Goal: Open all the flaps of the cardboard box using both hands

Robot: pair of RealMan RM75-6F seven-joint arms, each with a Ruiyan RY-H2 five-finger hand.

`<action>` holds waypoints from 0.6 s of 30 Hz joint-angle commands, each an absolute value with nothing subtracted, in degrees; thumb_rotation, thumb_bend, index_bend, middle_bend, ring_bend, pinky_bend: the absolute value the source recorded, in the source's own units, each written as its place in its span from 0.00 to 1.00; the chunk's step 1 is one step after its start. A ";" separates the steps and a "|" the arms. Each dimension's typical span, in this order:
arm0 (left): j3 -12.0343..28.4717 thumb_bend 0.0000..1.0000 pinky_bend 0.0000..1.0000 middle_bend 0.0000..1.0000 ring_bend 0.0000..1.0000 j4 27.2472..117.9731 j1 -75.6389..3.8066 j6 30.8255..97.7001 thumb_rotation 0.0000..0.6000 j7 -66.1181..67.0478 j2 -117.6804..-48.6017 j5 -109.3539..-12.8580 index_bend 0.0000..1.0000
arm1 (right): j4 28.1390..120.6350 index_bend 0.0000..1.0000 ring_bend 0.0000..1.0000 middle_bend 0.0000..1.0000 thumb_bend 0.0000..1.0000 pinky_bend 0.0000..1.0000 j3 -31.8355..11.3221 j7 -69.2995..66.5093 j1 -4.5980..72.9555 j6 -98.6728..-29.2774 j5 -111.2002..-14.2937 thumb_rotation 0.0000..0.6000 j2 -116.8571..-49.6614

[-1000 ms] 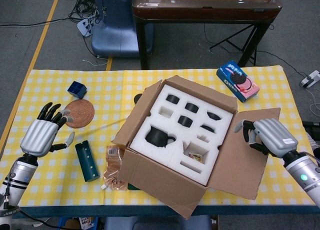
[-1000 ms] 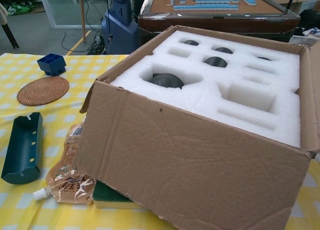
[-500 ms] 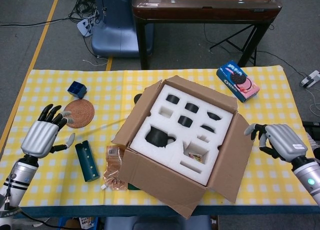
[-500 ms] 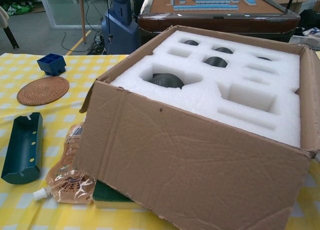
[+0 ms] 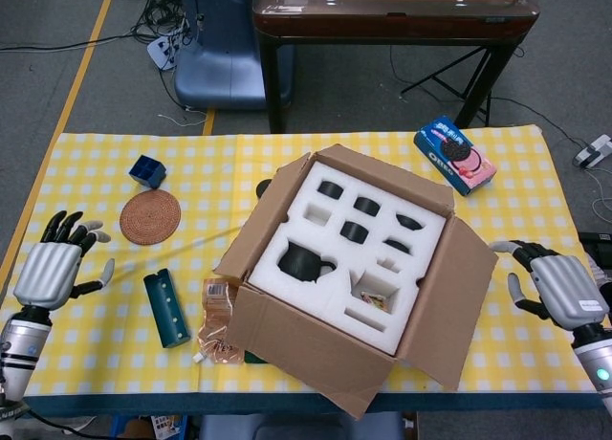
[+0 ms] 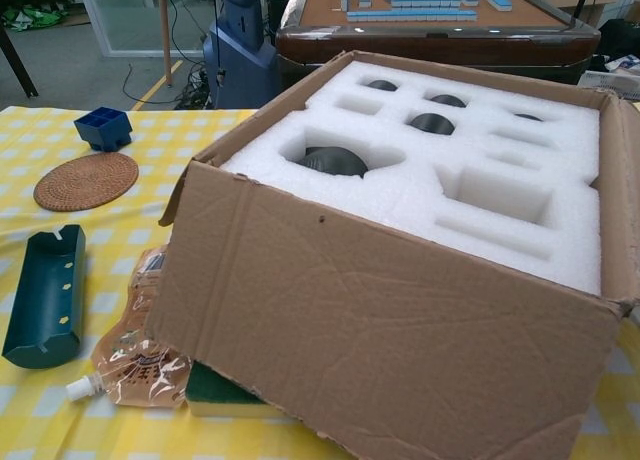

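The cardboard box [image 5: 316, 349] [image 6: 390, 350] stands mid-table with its flaps folded outward, showing white foam [image 5: 349, 253] [image 6: 450, 195] that holds a dark teapot [image 5: 301, 261] and several cups. The right flap [image 5: 457, 297] slants down beside the box. My left hand [image 5: 48, 268] hovers at the table's left edge, fingers spread, holding nothing. At the far right edge, my right hand [image 5: 559, 287] is apart from the flap with fingers spread, holding nothing. Neither hand shows in the chest view.
A woven coaster [image 5: 150, 216] [image 6: 86, 181], a blue cube [image 5: 146, 170] [image 6: 102, 128], a dark green tray [image 5: 166, 309] [image 6: 45, 295] and a plastic pouch [image 5: 215, 325] [image 6: 135, 350] lie left of the box. A biscuit box [image 5: 455, 154] sits at the back right.
My right hand let go of the right flap and drew back to the right; the flap swung down. My left hand moved left toward the table edge.
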State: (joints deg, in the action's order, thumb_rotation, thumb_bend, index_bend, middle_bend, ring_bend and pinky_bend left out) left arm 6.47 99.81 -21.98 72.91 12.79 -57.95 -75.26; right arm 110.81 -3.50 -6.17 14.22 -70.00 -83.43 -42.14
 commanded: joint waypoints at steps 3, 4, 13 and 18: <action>5.43 0.45 0.00 0.22 0.09 99.51 -19.65 75.01 0.42 12.40 -57.74 -74.99 0.40 | 107.28 0.23 0.26 0.28 0.58 0.40 -2.61 -1.54 11.31 -75.44 -85.52 1.00 -46.20; 5.01 0.45 0.00 0.22 0.09 99.74 -18.90 75.67 0.42 12.56 -57.59 -75.10 0.40 | 106.39 0.23 0.26 0.28 0.58 0.40 -2.50 -0.72 10.80 -76.63 -86.20 1.00 -47.08; 2.81 0.45 0.00 0.22 0.09 100.01 -13.16 82.17 0.43 11.34 -58.47 -77.17 0.39 | 97.87 0.23 0.26 0.28 0.58 0.40 -2.20 0.57 8.87 -82.80 -91.15 1.00 -53.39; 1.65 0.45 0.00 0.22 0.09 99.65 -10.42 85.38 0.43 10.51 -59.44 -79.32 0.39 | 94.98 0.23 0.26 0.28 0.58 0.40 -2.08 -2.01 9.46 -83.52 -93.71 1.00 -54.97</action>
